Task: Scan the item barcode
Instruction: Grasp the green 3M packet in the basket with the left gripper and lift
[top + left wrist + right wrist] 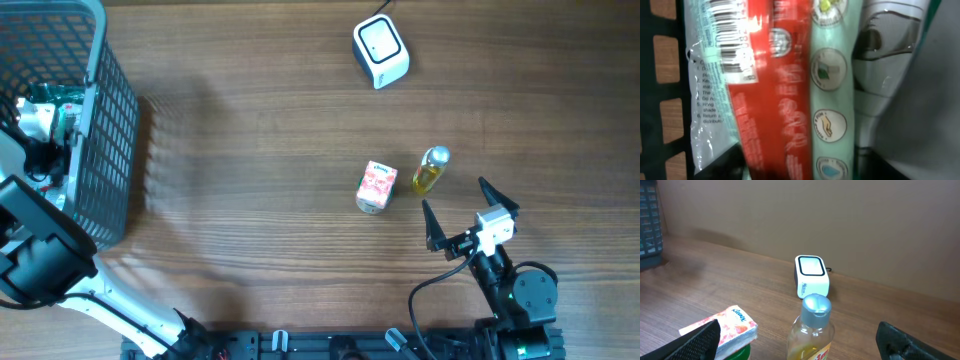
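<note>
My left gripper point(45, 118) is down inside the grey wire basket point(105, 120) at the far left. Its wrist view is filled by a red and mint-green packet point(790, 100), very close, with a barcode on the packet itself. Its jaws do not show clearly. The white scanner point(381, 52) point(811, 276) stands at the back of the table. My right gripper point(455, 195) point(800, 340) is open, well above the table, with its fingers apart on either side of a bottle and touching nothing.
A small bottle of yellow liquid with a silver cap point(431, 172) point(810, 330) stands in front of the right gripper. A pink tissue pack point(376, 187) point(722, 327) lies just left of it. The basket wall point(667, 65) shows behind the packet.
</note>
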`<state>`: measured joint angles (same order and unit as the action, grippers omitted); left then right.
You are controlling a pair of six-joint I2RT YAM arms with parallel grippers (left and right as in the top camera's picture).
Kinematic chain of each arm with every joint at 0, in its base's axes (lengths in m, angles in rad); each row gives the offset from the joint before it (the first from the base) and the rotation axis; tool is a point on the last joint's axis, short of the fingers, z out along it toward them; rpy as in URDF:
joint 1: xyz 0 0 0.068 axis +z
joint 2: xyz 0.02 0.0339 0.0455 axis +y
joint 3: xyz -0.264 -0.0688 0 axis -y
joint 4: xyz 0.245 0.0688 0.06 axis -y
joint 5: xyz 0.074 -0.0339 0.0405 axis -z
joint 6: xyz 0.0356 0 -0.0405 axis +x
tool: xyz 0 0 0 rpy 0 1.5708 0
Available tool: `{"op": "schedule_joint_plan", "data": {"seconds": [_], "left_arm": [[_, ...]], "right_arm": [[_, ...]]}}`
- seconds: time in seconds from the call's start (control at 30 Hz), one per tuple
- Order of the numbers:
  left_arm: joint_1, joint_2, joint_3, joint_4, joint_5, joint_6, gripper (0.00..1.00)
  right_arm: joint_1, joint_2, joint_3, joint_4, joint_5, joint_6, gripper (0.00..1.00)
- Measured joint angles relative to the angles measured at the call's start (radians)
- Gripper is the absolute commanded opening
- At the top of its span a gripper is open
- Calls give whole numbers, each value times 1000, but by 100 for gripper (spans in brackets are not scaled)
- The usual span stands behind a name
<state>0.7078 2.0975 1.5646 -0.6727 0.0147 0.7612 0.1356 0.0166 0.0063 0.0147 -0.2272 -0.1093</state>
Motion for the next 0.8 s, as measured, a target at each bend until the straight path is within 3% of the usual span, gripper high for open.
{"op": "schedule_joint_plan", "data": {"seconds": [0.03, 0.07, 0.47, 0.8], "left_arm": [[0, 0, 0, 0, 2, -3, 18], [-1, 0, 1, 0, 3, 2, 4], [-39, -39, 1, 37, 6, -55, 4], [-97, -438, -10, 113, 3, -180, 4]], "right_arm": [[0, 0, 0, 0, 0, 0, 100], [0, 0, 0, 0, 0, 0, 100], [0, 0, 0, 0, 0, 0, 100], [0, 0, 0, 0, 0, 0, 100]]}}
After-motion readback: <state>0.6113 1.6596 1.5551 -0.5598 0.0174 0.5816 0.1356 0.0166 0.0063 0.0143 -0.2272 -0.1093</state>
